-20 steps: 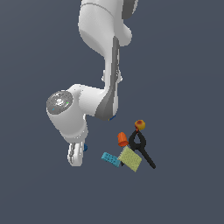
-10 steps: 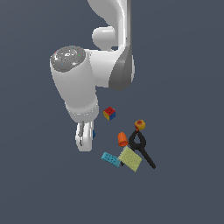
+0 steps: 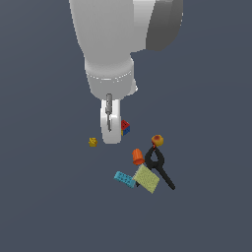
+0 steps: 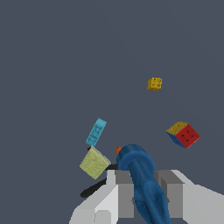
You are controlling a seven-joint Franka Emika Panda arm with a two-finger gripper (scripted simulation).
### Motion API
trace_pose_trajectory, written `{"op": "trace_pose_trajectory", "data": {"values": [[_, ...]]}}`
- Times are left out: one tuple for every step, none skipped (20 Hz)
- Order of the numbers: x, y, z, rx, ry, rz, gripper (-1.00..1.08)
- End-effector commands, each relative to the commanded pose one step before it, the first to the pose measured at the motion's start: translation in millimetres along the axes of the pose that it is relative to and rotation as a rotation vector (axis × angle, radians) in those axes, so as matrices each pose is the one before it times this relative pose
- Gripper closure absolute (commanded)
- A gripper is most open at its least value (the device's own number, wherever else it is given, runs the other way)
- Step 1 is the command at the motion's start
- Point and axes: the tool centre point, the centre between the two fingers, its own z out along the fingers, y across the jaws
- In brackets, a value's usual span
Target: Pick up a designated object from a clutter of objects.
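Observation:
In the wrist view my gripper [image 4: 144, 175] is shut on the long dark blue object, which fills the gap between the fingers and is held well above the floor. In the exterior view the gripper [image 3: 109, 135] hangs edge-on above the clutter and the blue object does not show. Below lie the tiny yellow piece [image 3: 92, 142] [image 4: 154, 83], the multicoloured cube [image 3: 125, 127] [image 4: 183, 134] and the cyan brick [image 3: 125, 179] [image 4: 96, 131].
The orange cup [image 3: 138, 156], the black clamp [image 3: 160, 167], the pale yellow-green square [image 3: 146, 178] [image 4: 94, 163] and the orange ball [image 3: 157, 140] lie bunched together at the exterior view's lower right. The floor is plain dark grey.
The arm has risen and swung toward the exterior view's right, looming much larger, with the blue object carried up off the floor. The clutter has not moved.

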Motion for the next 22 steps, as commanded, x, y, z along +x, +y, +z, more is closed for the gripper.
{"op": "trace_pose_trajectory", "data": {"values": [[-12.75, 4.12, -27.42, -0.00074, 0.00087, 0.00059, 1.08], [-4.86, 1.21, -10.35, 0.0, 0.0, 0.0, 1.08], [-4.71, 1.13, -10.0, 0.0, 0.0, 0.0, 1.08], [-4.52, 1.05, -9.54, 0.0, 0.0, 0.0, 1.08], [-4.59, 0.98, -9.05, 0.00011, 0.00015, -0.00045, 1.08], [-3.99, 0.83, -8.36, 0.0, 0.0, 0.0, 1.08], [-3.7, 0.71, -7.72, 0.0, 0.0, 0.0, 1.08], [-3.57, 0.58, -7.1, 0.0, -0.00043, -0.00054, 1.08], [-3.15, 0.49, -6.53, 0.0, 0.0, 0.0, 1.08], [-2.98, 0.41, -5.96, -0.00001, -0.00032, -0.00037, 1.08], [-2.63, 0.36, -5.41, 0.0, 0.0, 0.0, 1.08], [-2.45, 0.29, -4.85, -0.00002, -0.00033, -0.00036, 1.08], [-2.11, 0.24, -4.32, 0.0, 0.0, 0.0, 1.08], [-1.85, 0.17, -3.77, 0.0, 0.0, 0.0, 1.08], [-1.68, 0.09, -3.21, -0.00003, -0.00047, -0.00051, 1.08], [-1.33, 0.03, -2.69, 0.0, 0.0, 0.0, 1.08], [-1.07, -0.04, -2.16, 0.0, 0.0, 0.0, 1.08], [-0.82, -0.11, -1.64, 0.0, 0.0, 0.0, 1.08], [-0.65, -0.16, -1.13, -0.00002, -0.00048, -0.0005, 1.08], [-0.35, -0.17, -0.69, 0.0, 0.0, 0.0, 1.08], [-0.17, -0.14, -0.33, 0.0, 0.0, 0.0, 1.08], [-0.05, -0.05, -0.09, 0.0, 0.0, 0.0, 1.08]]}}
